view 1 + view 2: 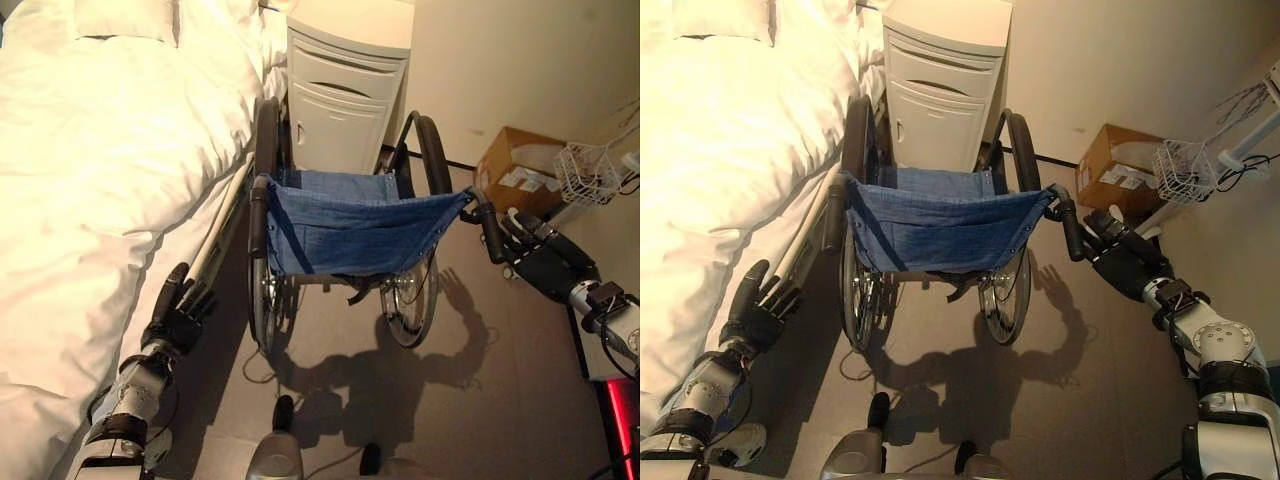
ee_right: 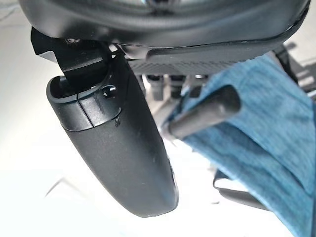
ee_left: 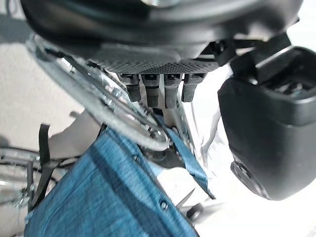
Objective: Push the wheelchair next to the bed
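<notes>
The wheelchair [image 1: 350, 225], with a blue denim back sling and black push handles, stands beside the white bed [image 1: 90, 150], its front toward a cabinet. My right hand [image 1: 545, 260] is open with straight fingers, right beside the right push handle [image 1: 490, 232]; the right wrist view shows that handle [image 2: 205, 116] just past the fingers, not gripped. Low by the bed's edge, my left hand [image 1: 178, 315] is open, below and apart from the left push handle [image 1: 258, 215]. The left wrist view looks past straight fingers [image 3: 158, 89] to the wheel rim [image 3: 98, 111] and blue cloth [image 3: 108, 192].
A white bedside cabinet [image 1: 340, 90] stands directly in front of the wheelchair against the wall. A cardboard box [image 1: 520, 170] sits on the floor at the right, and a white wire basket is held up on a stand there. Open floor lies behind the chair.
</notes>
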